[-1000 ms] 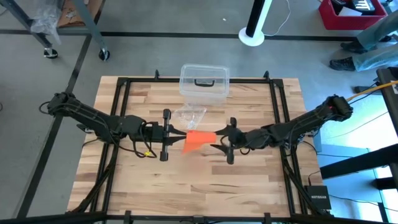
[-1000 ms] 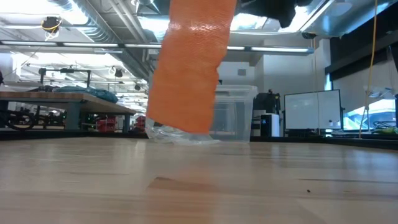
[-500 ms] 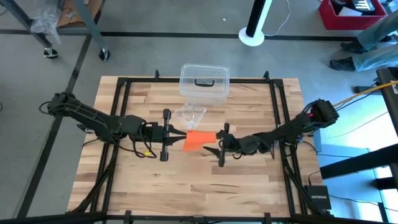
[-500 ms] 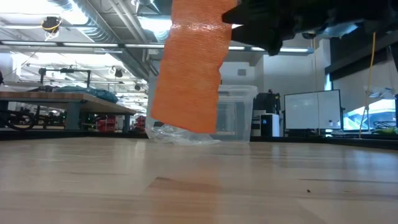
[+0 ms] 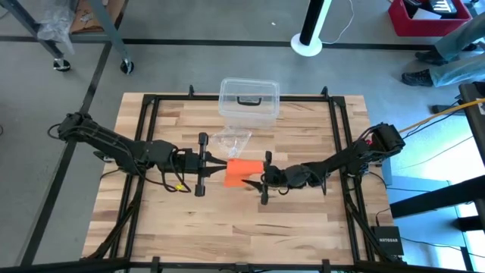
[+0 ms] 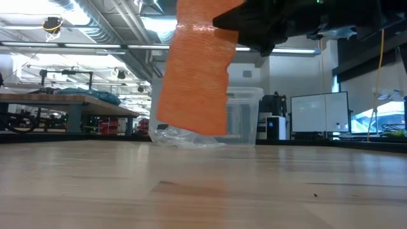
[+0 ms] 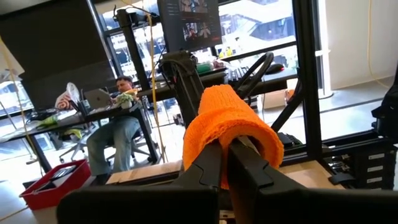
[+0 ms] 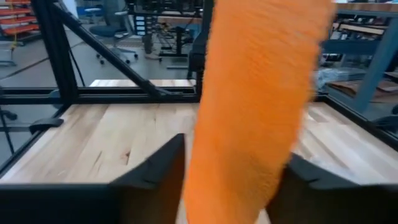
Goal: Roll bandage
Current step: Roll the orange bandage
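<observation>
A pale wooden table (image 5: 189, 220) with a black metal frame (image 5: 333, 114) around its edge stands on a grey concrete floor (image 5: 182, 61) marked with dark tape lines. Beyond it, the low view shows a workshop: ceiling lights, workbenches (image 6: 70, 102) and two monitors (image 6: 318, 114). In the left wrist view, one person (image 7: 118, 134) sits at a desk (image 7: 37, 121) in the background.

Two dark robot arms reach towards the table's centre. There is one bandage (image 5: 242, 171), bright orange, held above the table between them and hanging as a wide strip that does not touch the wood. The left gripper (image 5: 214, 161) is closed on one end of the bandage, where the fabric is wrapped into a roll around its fingers (image 7: 249, 168). The right gripper (image 5: 256, 183) is at the strip's other side, its two fingers (image 8: 149, 168) standing either side of the hanging fabric, partly open; whether they press on it cannot be told.

Behind the bandage sit one clear box (image 5: 248, 98) with a dark handle, near the table's far edge, and one small clear plastic piece (image 5: 231, 140) just in front of it.
</observation>
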